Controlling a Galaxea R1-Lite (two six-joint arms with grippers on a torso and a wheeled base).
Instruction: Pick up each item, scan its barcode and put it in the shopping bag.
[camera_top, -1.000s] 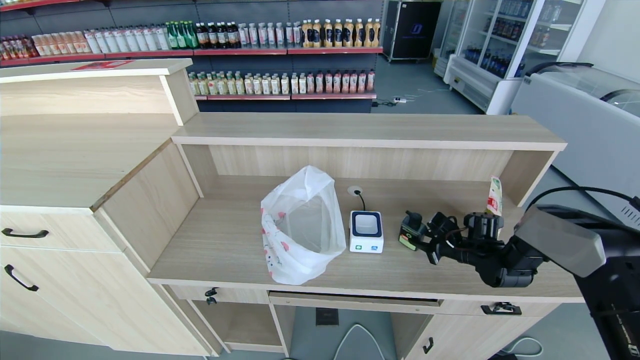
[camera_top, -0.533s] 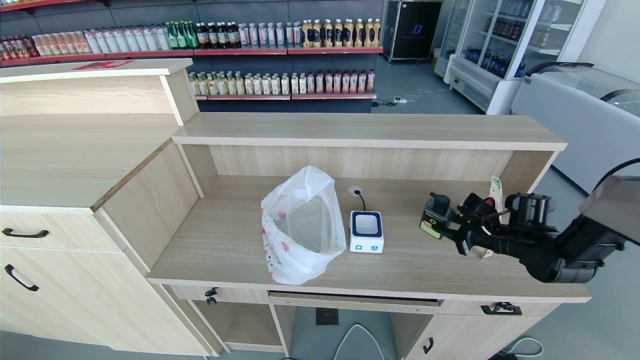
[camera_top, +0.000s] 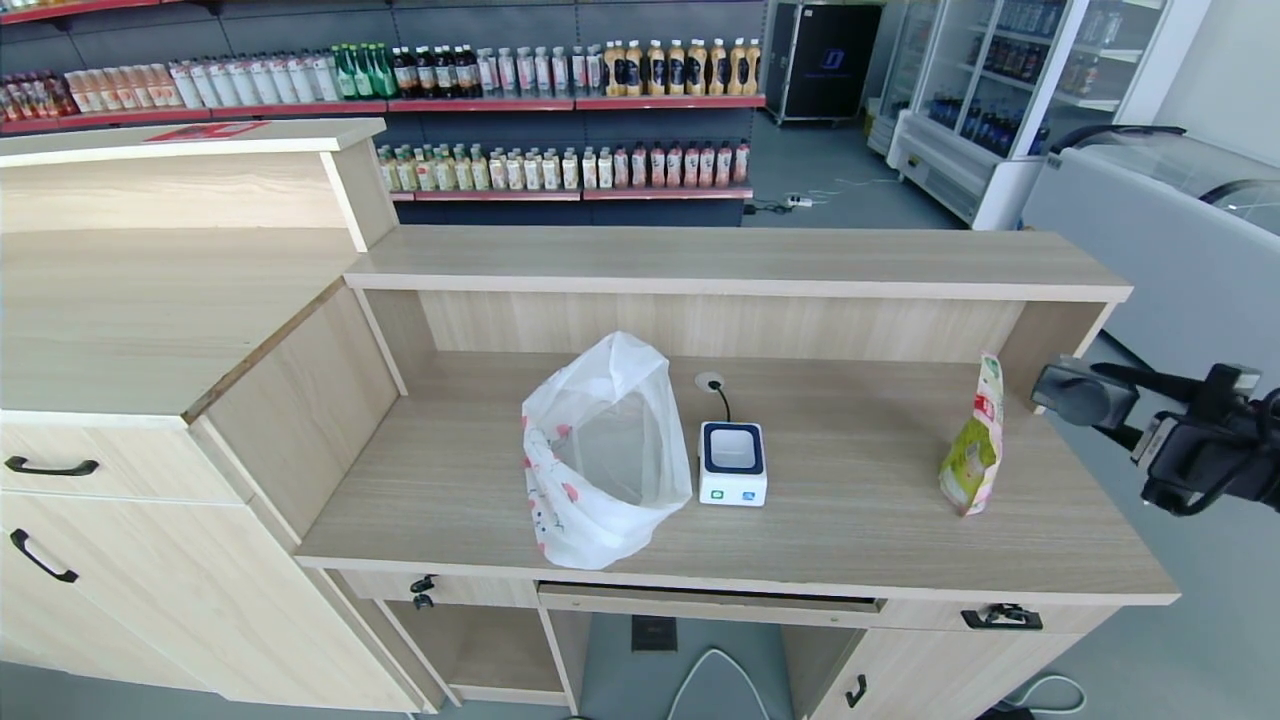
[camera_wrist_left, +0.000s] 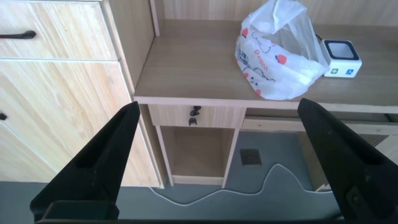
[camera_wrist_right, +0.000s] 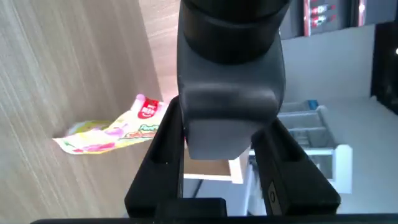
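Note:
A white plastic shopping bag (camera_top: 600, 460) with red print stands open at the middle of the wooden counter (camera_top: 850, 540); it shows again as the bag (camera_wrist_left: 277, 56). Just right of it sits the small white barcode scanner (camera_top: 732, 462), also scanner (camera_wrist_left: 342, 57). A green and yellow snack pouch (camera_top: 975, 440) stands upright near the counter's right end, seen too as the pouch (camera_wrist_right: 112, 130). My right gripper (camera_top: 1095, 395) hangs off the counter's right edge, right of the pouch and apart from it. My left gripper (camera_wrist_left: 217, 106) is open and empty, high in front of the counter's left corner.
A raised shelf (camera_top: 740, 260) runs along the back of the counter, with a side wall at its right end. A taller cabinet (camera_top: 150, 330) with drawers stands on the left. Drawer handles (camera_top: 1000, 618) stick out below the front edge. Freezers (camera_top: 1150, 230) stand to the right.
My right arm has swung right, from beside the scanner past the pouch to beyond the counter's end. The pouch now stands in full view. Bag and scanner have not moved.

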